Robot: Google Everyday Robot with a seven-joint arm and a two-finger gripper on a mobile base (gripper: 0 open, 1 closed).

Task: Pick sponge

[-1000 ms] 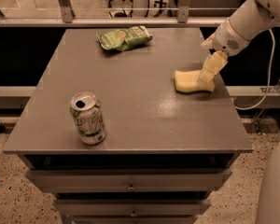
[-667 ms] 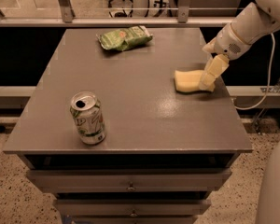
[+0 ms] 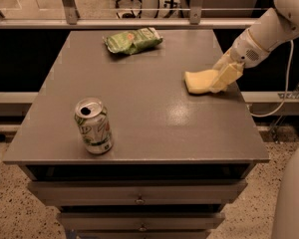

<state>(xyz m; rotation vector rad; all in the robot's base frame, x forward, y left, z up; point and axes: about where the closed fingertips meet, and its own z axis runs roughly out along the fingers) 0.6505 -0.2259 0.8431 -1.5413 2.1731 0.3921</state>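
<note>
The pale yellow sponge (image 3: 199,80) lies flat on the grey table (image 3: 139,113), near its right edge, about halfway back. My gripper (image 3: 225,74) comes in from the upper right on the white arm (image 3: 269,31). It is down at the sponge's right end, overlapping it in the camera view. That end of the sponge is hidden behind the gripper.
A green snack bag (image 3: 133,40) lies at the back centre of the table. An opened drink can (image 3: 93,126) stands upright at the front left. Drawers (image 3: 139,199) sit below the tabletop. A rail and glass (image 3: 139,21) run behind the table, and a cable (image 3: 284,93) hangs at the right.
My gripper has come down and slightly left onto the sponge's right end. The sponge seems nudged a little toward the back. The can and the bag have not moved.
</note>
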